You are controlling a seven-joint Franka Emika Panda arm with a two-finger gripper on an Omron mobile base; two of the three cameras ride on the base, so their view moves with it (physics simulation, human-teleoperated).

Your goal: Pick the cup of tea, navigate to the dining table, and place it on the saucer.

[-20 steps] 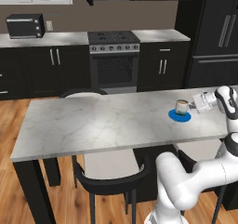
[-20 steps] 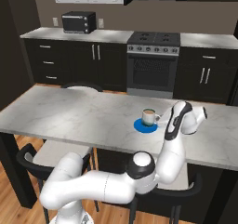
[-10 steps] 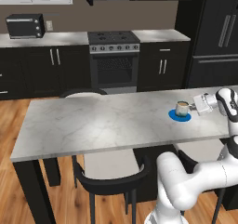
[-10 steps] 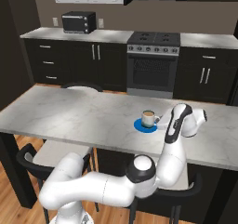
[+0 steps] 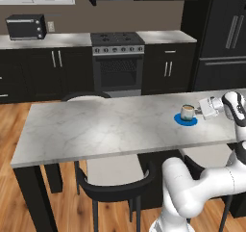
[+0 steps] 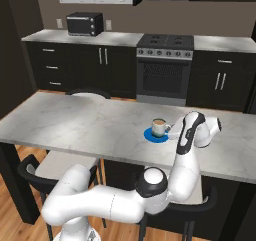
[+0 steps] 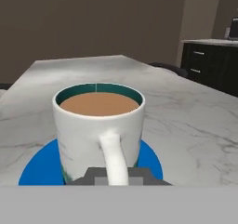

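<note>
One cup of tea (image 5: pixel 187 112) upright on saucer (image 5: pixel 186 120) | dining table (image 5: pixel 96 130) | gripper (image 5: pixel 203 108) at cup's 3 o'clock, jaw state unclear

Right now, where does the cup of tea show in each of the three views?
Left base view: the cup of tea is at right of centre, on the saucer.
Right base view: just right of centre, on the same blue disc.
Hand view: centre, close up, handle toward the camera.
Shared landmark: the dining table with its marble top, under the saucer in all three.
</note>
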